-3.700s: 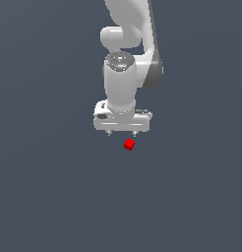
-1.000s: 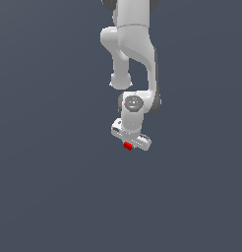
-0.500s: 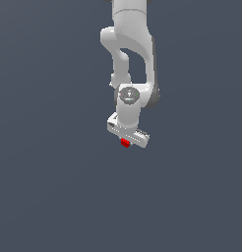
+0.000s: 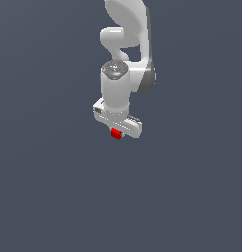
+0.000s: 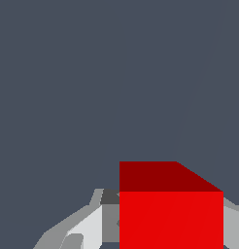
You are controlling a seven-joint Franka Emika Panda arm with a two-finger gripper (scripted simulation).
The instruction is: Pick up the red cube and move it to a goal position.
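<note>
The white gripper [image 4: 117, 131] is closed tight on the red cube [image 4: 116, 133], which sits right between its fingers [image 5: 87, 228] under the arm's hand. No goal mark shows anywhere. The job now looks like carrying the cube. It is best to go slowly, keep the squeeze firm, and not tip the hand.

Wrist view: the red cube [image 5: 171, 219] fills the near part of the frame, its bright face toward the camera and a darker face adjoining it. The tool [image 5: 160, 228] flanks the cube with grey-white fingers [image 5: 87, 226] on both sides, touching it. Behind lies a uniform dark grey-blue surface, featureless, with no other items visible.
</note>
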